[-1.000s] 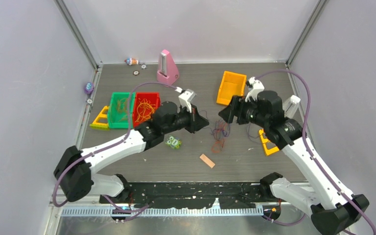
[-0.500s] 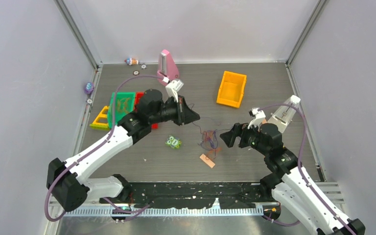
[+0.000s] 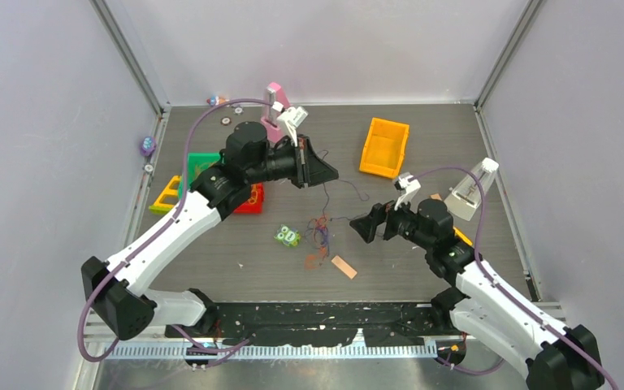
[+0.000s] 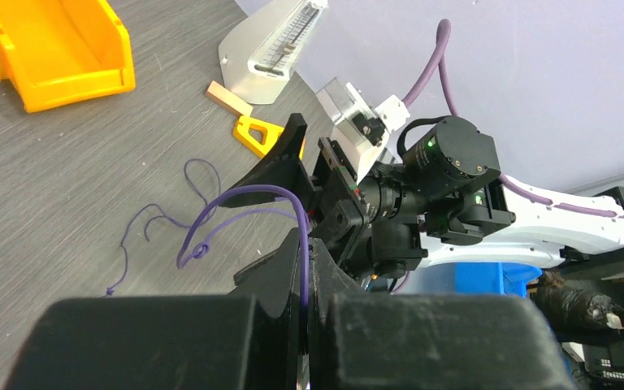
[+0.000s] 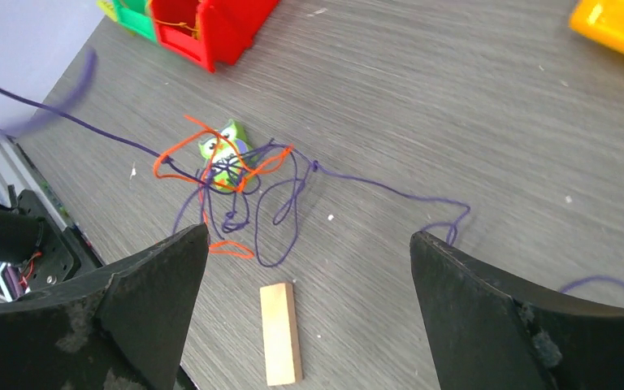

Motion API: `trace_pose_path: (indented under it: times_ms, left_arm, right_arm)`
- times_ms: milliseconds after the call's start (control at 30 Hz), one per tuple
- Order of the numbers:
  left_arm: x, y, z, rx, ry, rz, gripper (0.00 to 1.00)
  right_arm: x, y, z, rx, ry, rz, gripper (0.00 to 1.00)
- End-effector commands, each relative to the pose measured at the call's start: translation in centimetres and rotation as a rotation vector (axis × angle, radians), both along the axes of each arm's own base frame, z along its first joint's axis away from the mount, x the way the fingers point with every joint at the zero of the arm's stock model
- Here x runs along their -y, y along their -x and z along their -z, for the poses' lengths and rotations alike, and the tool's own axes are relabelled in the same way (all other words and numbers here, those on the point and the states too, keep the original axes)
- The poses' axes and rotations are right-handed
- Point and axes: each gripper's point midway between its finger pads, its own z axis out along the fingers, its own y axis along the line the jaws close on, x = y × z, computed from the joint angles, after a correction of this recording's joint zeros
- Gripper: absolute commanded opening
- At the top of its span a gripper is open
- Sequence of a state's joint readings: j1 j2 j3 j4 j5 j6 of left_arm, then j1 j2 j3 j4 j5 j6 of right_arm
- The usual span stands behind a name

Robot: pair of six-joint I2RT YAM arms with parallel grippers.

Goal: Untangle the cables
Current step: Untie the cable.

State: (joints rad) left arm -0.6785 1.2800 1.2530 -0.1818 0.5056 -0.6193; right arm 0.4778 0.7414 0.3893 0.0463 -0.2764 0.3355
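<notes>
A: Tangle of thin orange and dark purple cables (image 5: 236, 183): where does it sit?

B: Mid grey worktop (image 5: 455, 97), just beside a small green owl toy (image 5: 229, 153) and near a pale wooden block (image 5: 280, 331). In the right wrist view its loops cross in front of the owl. One purple strand (image 4: 244, 195) runs up out of it.

A: Up to what?

B: The left fingers (image 3: 318, 171), clenched on that strand and raised well above the worktop. I judge the height is meant to draw the strand taut and out of the knot.

A: And the right fingers (image 5: 146, 301)?

B: Spread wide, grasping nothing, low and close to the tangle. That looks like readiness to pin or pick the orange loops while the left pulls.

A: Risk?

B: The whole knot may simply lift rather than part, dragging the light owl along.

A: Why the red plastic bin (image 5: 211, 24) at the far left?

B: A thin strand shows inside it, so it is probably where freed cables go.
</notes>
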Motion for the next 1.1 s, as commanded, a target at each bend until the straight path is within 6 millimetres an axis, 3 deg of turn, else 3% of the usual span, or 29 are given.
trace_pose_path:
  times_ms: [0,267,400,500,600,733,833,867,967,1067]
  left_arm:
    - [0.3,0.6,-2.8,0.024,0.039,0.051,0.0]
    - [0.3,0.7,-5.2,0.047,0.065,0.058,0.0]
    - [0.3,0.8,-7.3,0.06,0.091,0.065,0.0]
    - [-1.5,-0.4,-10.0,0.101,0.133,-0.005,0.0]
    - [-5.1,-2.2,-14.0,0.168,0.192,-0.134,0.0]
    - [-9.5,-4.6,-16.6,0.212,0.183,-0.274,0.0]
    - [-12.5,-5.9,-16.4,0.219,0.165,-0.37,0.0]
    - [-13.7,-6.4,-16.0,0.216,0.155,-0.412,0.0]
    - [-16.8,-7.8,-14.4,0.192,0.126,-0.528,0.0]
    - [-18.9,-8.4,-12.8,0.172,0.114,-0.599,0.0]
  right_arm:
    - [-3.1,-0.9,-5.7,0.242,-0.035,-0.125,1.0]
    - [-9.6,-0.4,-6.6,0.311,-0.008,-0.258,0.96]
    - [-11.1,-1.9,-4.3,0.264,0.025,-0.225,0.88]
    - [-11.8,-2.3,-0.7,0.168,0.047,-0.216,0.77]
    - [-11.2,-1.5,2.3,0.094,0.022,-0.19,0.61]
    - [-9.4,-0.5,4.4,0.019,0.018,-0.124,0.48]
    - [-8.0,-0.2,4.7,-0.001,0.059,-0.089,0.36]
    - [-7.7,-0.4,3.7,0.023,0.054,-0.072,0.33]
    - [-5.9,-0.5,3.1,0.033,0.103,-0.011,0.1]
    - [-3.4,-1.5,1.5,0.061,0.134,0.119,0.06]
